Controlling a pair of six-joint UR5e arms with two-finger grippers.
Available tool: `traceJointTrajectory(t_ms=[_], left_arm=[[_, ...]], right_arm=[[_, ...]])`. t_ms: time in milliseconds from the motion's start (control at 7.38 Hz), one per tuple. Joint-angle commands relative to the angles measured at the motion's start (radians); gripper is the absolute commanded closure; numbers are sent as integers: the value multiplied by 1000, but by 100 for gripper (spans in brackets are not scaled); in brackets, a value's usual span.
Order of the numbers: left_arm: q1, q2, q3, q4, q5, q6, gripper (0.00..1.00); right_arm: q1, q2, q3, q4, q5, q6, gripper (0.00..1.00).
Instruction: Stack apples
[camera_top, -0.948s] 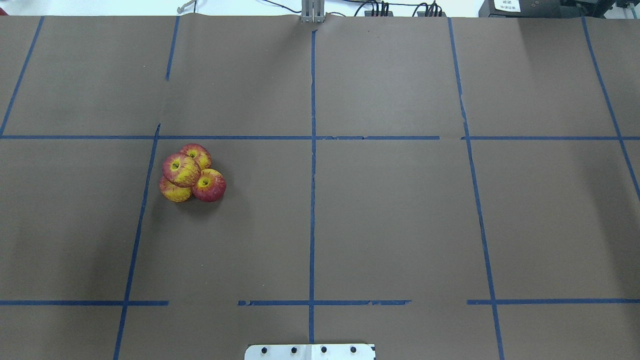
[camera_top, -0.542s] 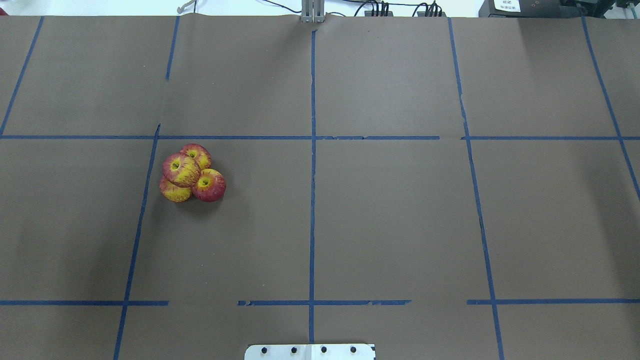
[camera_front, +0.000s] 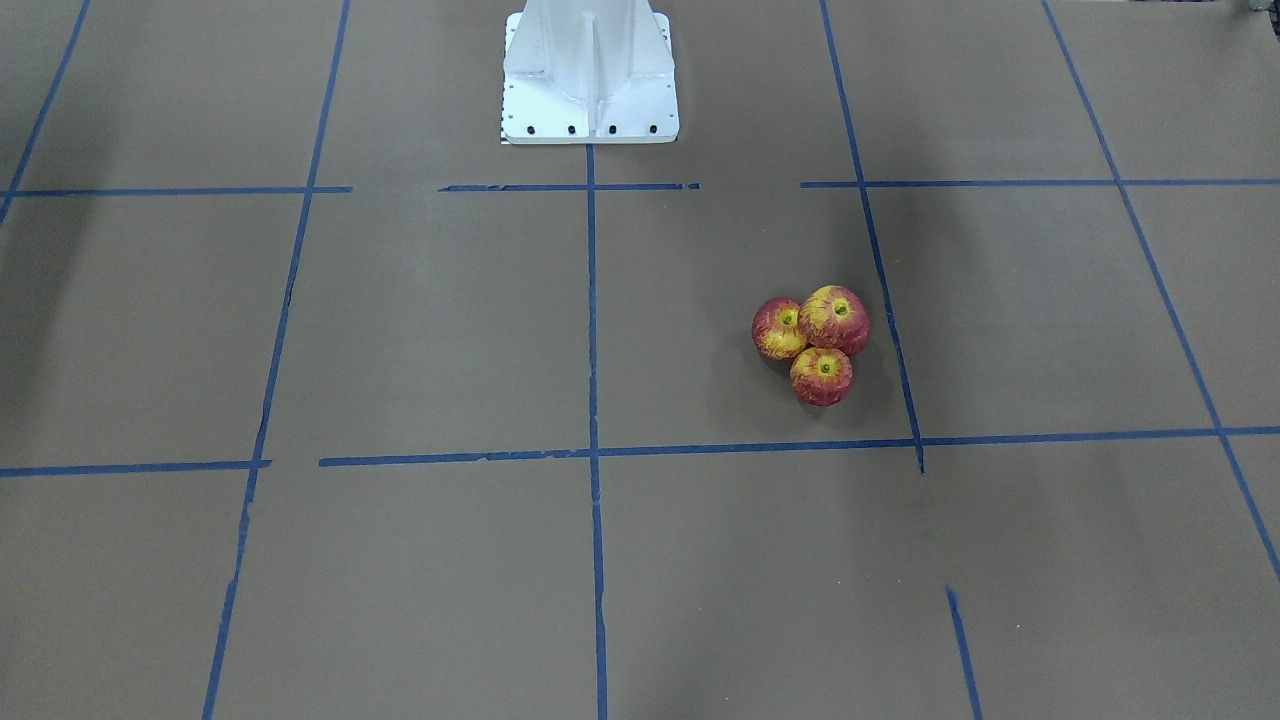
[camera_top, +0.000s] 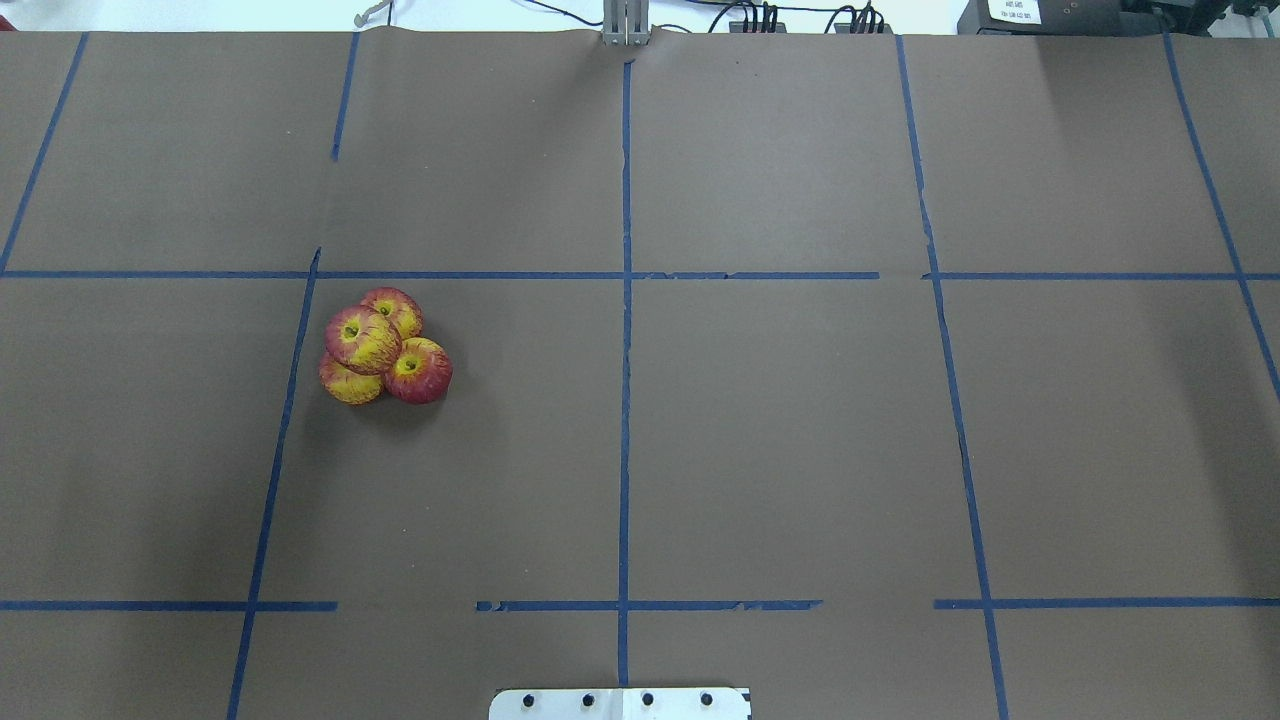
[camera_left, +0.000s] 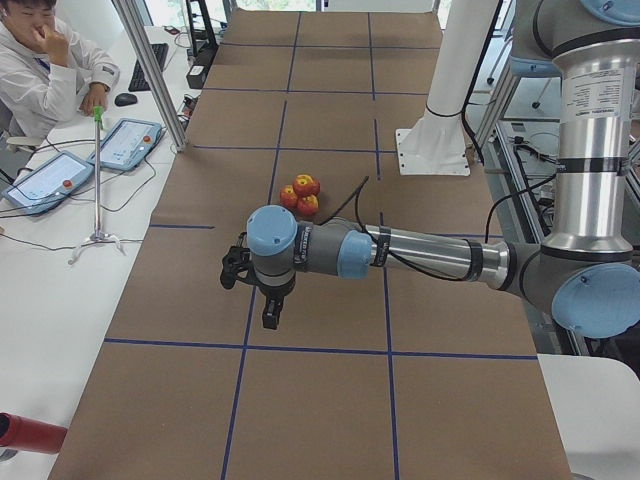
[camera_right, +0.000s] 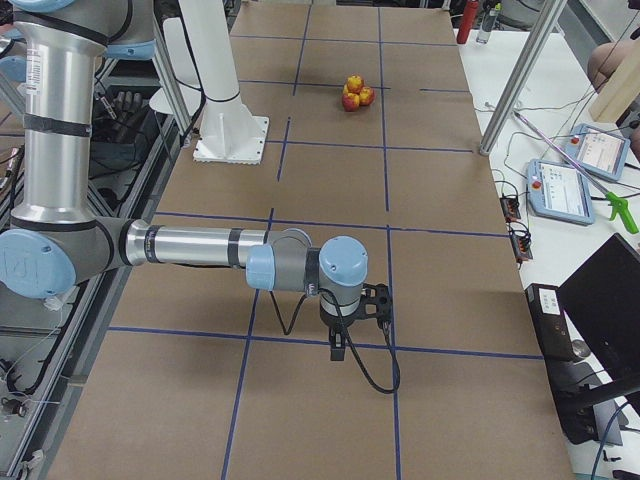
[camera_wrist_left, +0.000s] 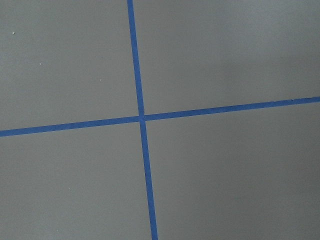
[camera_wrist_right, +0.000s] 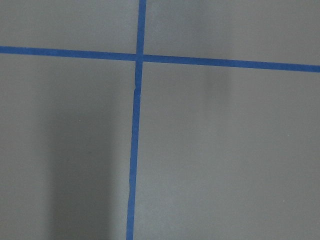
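The four apples form a small pile on the brown table, left of centre in the overhead view. One apple rests on top of three others. In the front-facing view the pile shows three apples, with the fourth hidden. The pile also shows in the left view and the right view. My left gripper hangs over bare table well short of the pile. My right gripper hangs over bare table away from the pile. Only the side views show the grippers, so I cannot tell whether they are open or shut.
Blue tape lines divide the brown table. The robot's white pedestal stands at the robot's edge. Both wrist views show only table and tape crossings. An operator, tablets and a metal post stand beyond the far edge.
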Motion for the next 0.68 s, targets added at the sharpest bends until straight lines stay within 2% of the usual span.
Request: traceJointTrajectory(t_ms=[0,135,542], left_arm=[[1,9,15,40,6,-9,0],[1,5,36,57,50,-9,0],[1,31,50,57,57,-1,0]], right_arm=[[0,0,0,0,0,0,0],[0,0,0,0,0,0,0],[0,0,0,0,0,0,0]])
